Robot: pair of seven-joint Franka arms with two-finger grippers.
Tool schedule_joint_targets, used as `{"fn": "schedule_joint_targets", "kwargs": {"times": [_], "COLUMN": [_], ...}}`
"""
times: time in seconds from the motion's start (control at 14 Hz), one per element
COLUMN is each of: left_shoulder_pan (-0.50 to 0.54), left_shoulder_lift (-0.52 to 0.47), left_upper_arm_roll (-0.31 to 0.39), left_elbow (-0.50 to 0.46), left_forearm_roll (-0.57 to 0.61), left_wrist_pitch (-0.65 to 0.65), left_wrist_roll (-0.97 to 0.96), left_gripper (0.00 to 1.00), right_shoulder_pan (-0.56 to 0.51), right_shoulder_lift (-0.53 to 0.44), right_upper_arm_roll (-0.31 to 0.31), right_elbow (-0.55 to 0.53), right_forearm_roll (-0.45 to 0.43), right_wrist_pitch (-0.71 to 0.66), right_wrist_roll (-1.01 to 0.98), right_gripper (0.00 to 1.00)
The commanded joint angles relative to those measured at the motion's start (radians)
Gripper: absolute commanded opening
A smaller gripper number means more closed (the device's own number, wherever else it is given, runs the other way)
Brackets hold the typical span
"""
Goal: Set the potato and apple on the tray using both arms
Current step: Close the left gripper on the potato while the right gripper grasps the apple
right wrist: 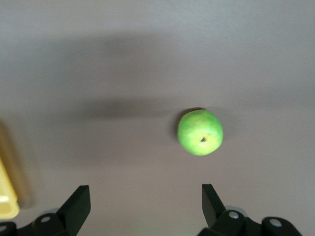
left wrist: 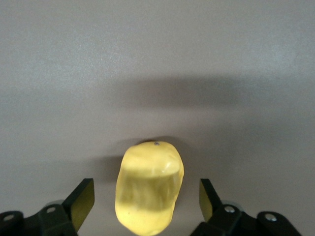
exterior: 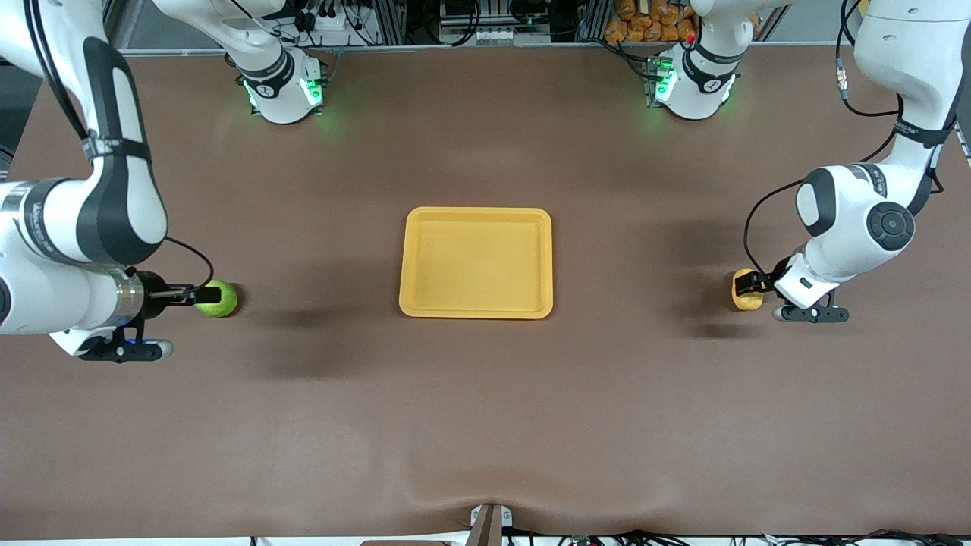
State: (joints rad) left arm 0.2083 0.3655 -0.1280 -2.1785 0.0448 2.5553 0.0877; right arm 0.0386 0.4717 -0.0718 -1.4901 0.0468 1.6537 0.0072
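Note:
The yellow-orange tray (exterior: 410,262) lies empty at the table's middle. The green apple (exterior: 218,298) sits on the table toward the right arm's end. My right gripper (exterior: 193,294) is open and empty still well above it. In the right wrist view the apple (right wrist: 200,132) lies ahead of the open gripper (right wrist: 146,196), off to one side and not between the fingers. The yellow-tan potato (exterior: 747,292) sits toward the left arm's end. My left gripper (exterior: 752,284) is open around it. In the left wrist view the potato (left wrist: 150,191) lies between the fingers (left wrist: 81,199) with gaps on both sides.
The brown table mat (exterior: 485,425) covers the whole table. The two arm bases (exterior: 284,87) (exterior: 694,80) stand along the edge farthest from the front camera. A corner of the tray (right wrist: 6,201) shows in the right wrist view.

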Motion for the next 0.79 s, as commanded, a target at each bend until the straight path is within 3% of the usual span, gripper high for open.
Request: {"fn": "schedule_joint_targets", "kwargs": {"times": [0.0, 0.36, 0.71], "left_shoulder_pan": [0.008, 0.008, 0.006], "left_shoulder_lift": [0.009, 0.032, 0.026], "left_upper_arm_roll": [-0.005, -0.005, -0.005], "left_elbow": [-0.003, -0.003, -0.004], "left_forearm_roll": [0.000, 0.000, 0.000], "left_wrist_pitch": [0.023, 0.039, 0.039], "left_wrist_roll": [0.021, 0.021, 0.021], "left_gripper": [0.92, 0.83, 0.53], "right_shoulder_pan": [-0.029, -0.098, -0.106], "right_shoulder_lift": [-0.018, -0.033, -0.071], "right_upper_arm_roll": [0.010, 0.012, 0.012], "right_elbow": [-0.138, -0.338, -0.498], "right_forearm_roll": [-0.024, -0.064, -0.062], "right_wrist_pitch": [0.105, 0.383, 0.584], "right_wrist_roll": [-0.009, -0.163, -0.190], "right_gripper": [1.00, 1.00, 1.00]}}
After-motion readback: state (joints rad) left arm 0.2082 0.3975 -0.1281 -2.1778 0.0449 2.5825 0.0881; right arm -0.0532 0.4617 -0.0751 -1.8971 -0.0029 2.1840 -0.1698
